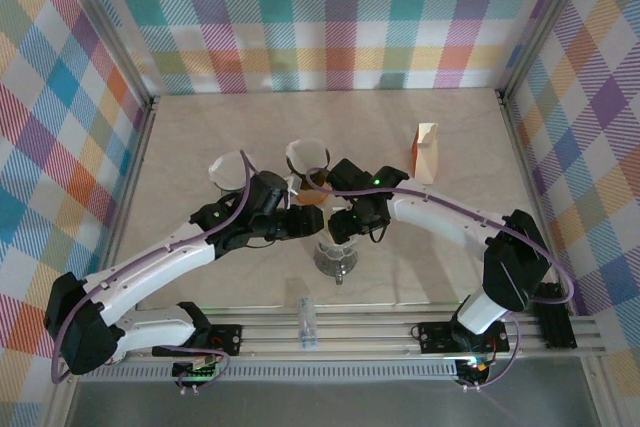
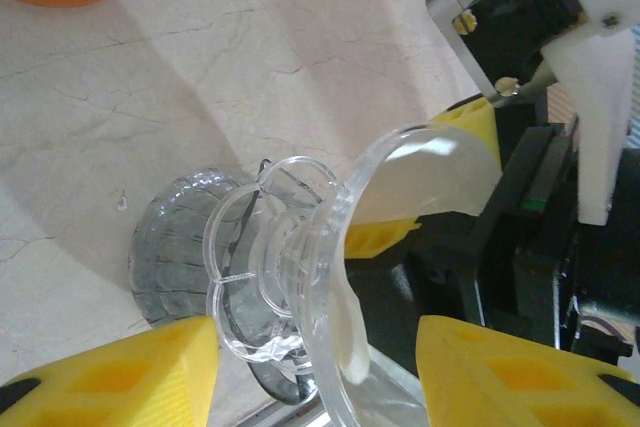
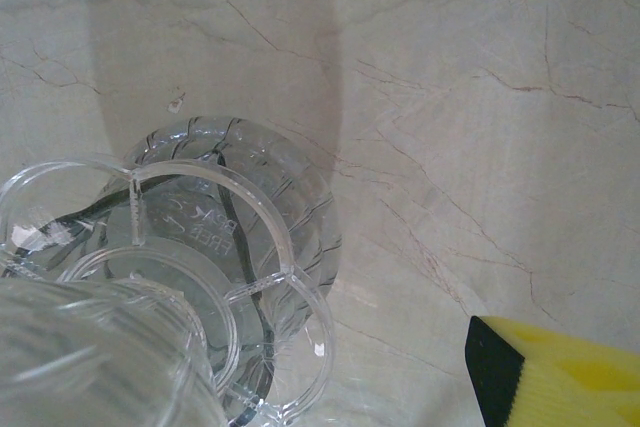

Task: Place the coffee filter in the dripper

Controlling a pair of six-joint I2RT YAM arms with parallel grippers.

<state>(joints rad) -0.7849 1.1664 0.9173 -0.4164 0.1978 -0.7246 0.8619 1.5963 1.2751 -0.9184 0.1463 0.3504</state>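
A clear plastic dripper sits on a ribbed glass server; its ringed base shows from above in the right wrist view. A white coffee filter lies inside the dripper's cone, its edge showing through the wall. My left gripper is open, its yellow fingers on either side of the dripper and apart from it. My right gripper reaches in from the right side with yellow fingers. It is open, and one finger stands well clear of the dripper.
An orange cup and two white cones stand behind the arms. A tan carton is at the back right. A clear tube lies on the front rail. Checked walls enclose the table.
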